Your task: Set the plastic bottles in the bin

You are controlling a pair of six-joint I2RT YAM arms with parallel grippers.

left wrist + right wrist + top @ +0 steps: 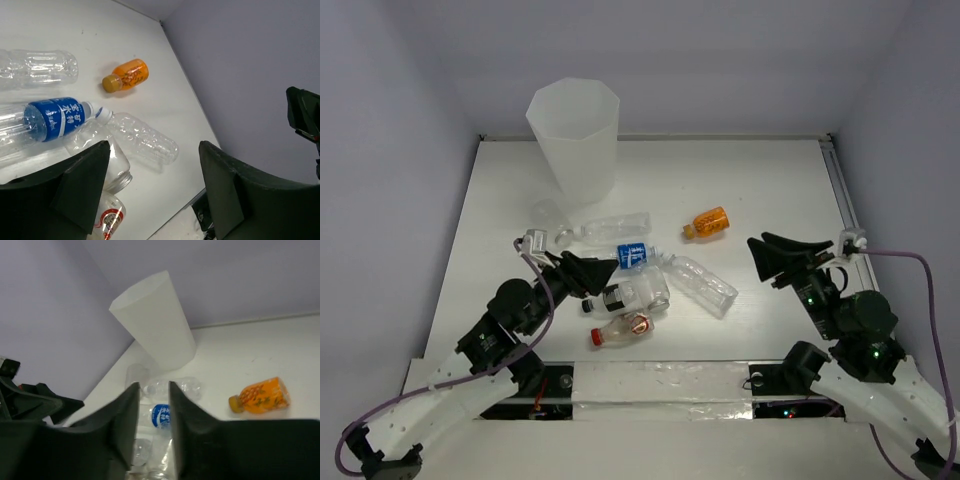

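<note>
The bin [573,140] stands upright at the back left; it also shows in the right wrist view [155,320]. Several bottles lie on the table in front of it: a clear one [610,228], a blue-labelled one [631,255], a black-labelled one [630,295], a red-capped one [620,330], another clear one [702,285] and the small orange one [708,222]. My left gripper [600,282] is wide open well above the black-labelled bottle and holds nothing [155,185]. My right gripper [758,240] is open with a narrow gap, empty, right of the pile [154,385].
A clear cup-like item [548,213] lies beside the bin's base. White walls enclose the table on three sides. A taped strip [660,380] runs along the near edge between the arm bases.
</note>
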